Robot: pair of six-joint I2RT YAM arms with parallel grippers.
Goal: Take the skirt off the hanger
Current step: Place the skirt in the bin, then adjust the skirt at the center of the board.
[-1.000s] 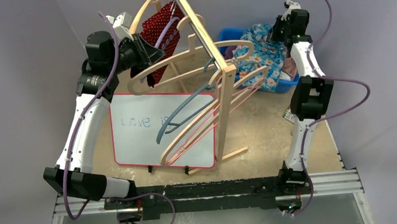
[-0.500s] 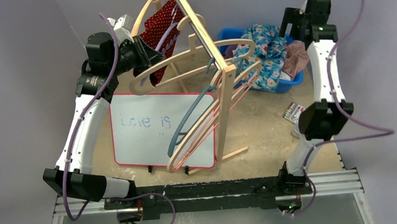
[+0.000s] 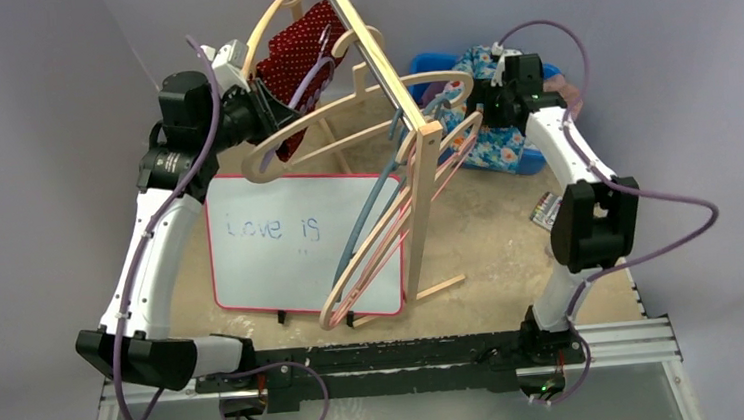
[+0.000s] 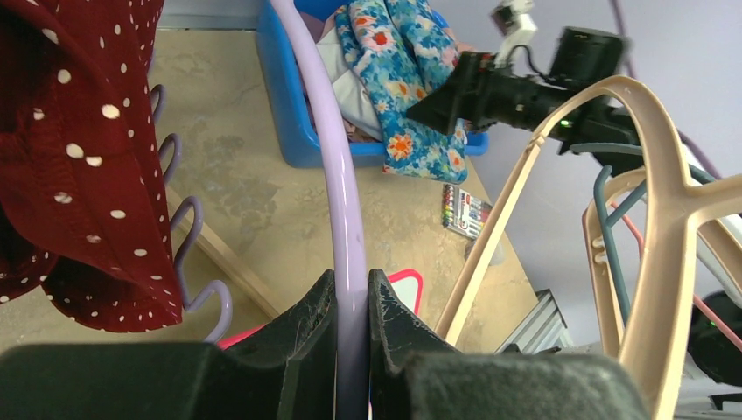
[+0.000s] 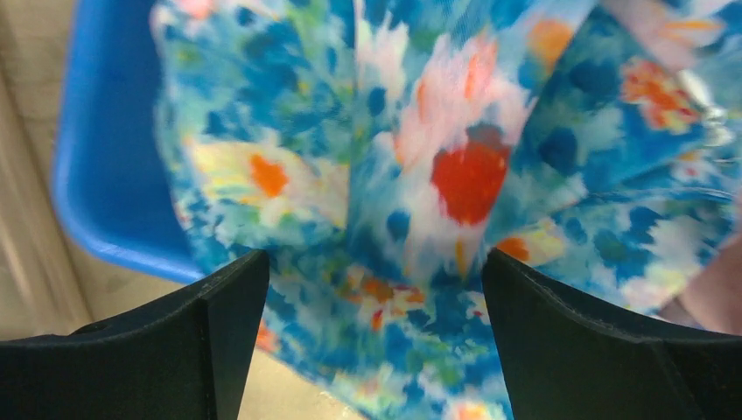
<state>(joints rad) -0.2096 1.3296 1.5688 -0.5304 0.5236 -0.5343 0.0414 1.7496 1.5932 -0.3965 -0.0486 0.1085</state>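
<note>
The skirt (image 4: 70, 157), dark red with white dots, hangs at the far left of the table, high up beside the wooden rack (image 3: 376, 54). It is draped on a lilac hanger (image 4: 343, 175) and falls down from it in loose folds, so its long axis goes downward, while the bar of the hanger runs straight away from the left wrist camera. The skirt lies on the left side of this bar, next to a row of small lilac hooks. How it is fastened there I cannot tell; the upper part is out of the picture.

The left gripper (image 4: 352, 350) is the near one. Its jaws are closed tight on the bar of the hanger, just below the skirt, and they touch only the hanger, not the cloth.

The right gripper (image 5: 372, 271) is well apart from the skirt, on the other side of the rack. Its jaws stand wide open and hold nothing. It hovers close over a floral cloth (image 5: 420, 175) that hangs over the edge of a blue bin (image 5: 96, 157). From there the skirt lies to its left, beyond the rack.

In my judgement the next move is at the bin: the left arm holds the hanger steady, and the right gripper closes on the floral cloth.
</note>
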